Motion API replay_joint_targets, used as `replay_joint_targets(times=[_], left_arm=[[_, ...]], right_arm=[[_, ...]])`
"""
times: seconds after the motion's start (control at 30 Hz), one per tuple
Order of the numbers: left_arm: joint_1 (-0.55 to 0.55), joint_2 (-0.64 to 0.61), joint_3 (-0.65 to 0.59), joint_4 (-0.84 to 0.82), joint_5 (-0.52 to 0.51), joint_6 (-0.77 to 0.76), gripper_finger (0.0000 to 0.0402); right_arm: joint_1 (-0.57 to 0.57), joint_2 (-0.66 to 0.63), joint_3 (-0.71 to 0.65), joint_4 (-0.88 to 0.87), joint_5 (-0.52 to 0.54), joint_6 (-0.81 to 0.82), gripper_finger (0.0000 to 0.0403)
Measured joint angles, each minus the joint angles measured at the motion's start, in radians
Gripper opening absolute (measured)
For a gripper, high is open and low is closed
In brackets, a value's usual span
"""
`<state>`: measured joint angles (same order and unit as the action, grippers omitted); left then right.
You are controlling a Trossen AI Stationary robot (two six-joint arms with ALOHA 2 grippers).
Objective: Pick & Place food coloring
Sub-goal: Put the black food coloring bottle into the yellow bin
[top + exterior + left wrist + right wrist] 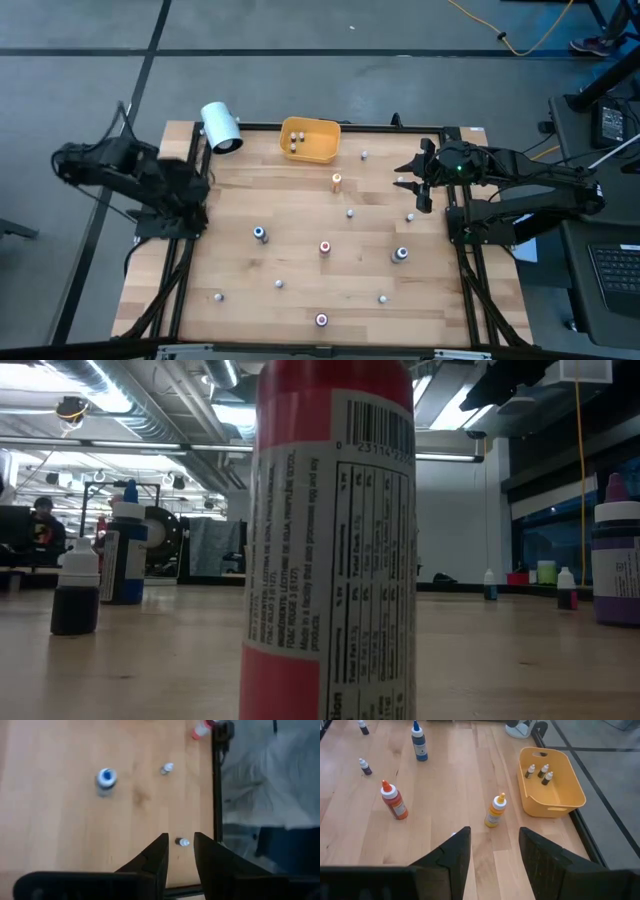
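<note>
Food coloring bottles stand scattered upright on the wooden table (300, 205): a blue-capped one (259, 233), a red one (325, 246), an orange one (336, 180), and small ones such as (218, 296). A few lie in the yellow bin (310, 138). My left gripper (198, 215) hangs over the table's left side, open with a narrow gap. Past its tips (181, 836) stands a small bottle (183, 842), untouched. My right gripper (412, 180) hovers open at the right side, facing the orange bottle (495, 812) and the bin (551, 785). The low view shows no gripper.
A white cylinder (220, 127) lies at the far left corner beside the bin. Black frame rails (180, 290) run along the table's edges. A red bottle (330, 540) stands right before the low camera and fills its view. Bare wood lies between the bottles.
</note>
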<state>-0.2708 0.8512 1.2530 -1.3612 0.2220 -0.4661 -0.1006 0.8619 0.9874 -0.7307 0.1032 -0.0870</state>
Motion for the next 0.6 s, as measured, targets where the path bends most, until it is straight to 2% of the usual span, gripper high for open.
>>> replay_joint_targets(times=[0.23, 0.6], left_arm=[[-0.281, 0.201, 0.000, 0.059, -0.114, -0.100, 0.0075], [-0.643, 0.434, 0.000, 0.119, -0.419, -0.597, 0.0061]], right_arm=[[0.000, 0.000, 0.000, 0.000, 0.000, 0.000, 0.0169], [0.000, 0.000, 0.000, 0.000, 0.000, 0.000, 0.0169]])
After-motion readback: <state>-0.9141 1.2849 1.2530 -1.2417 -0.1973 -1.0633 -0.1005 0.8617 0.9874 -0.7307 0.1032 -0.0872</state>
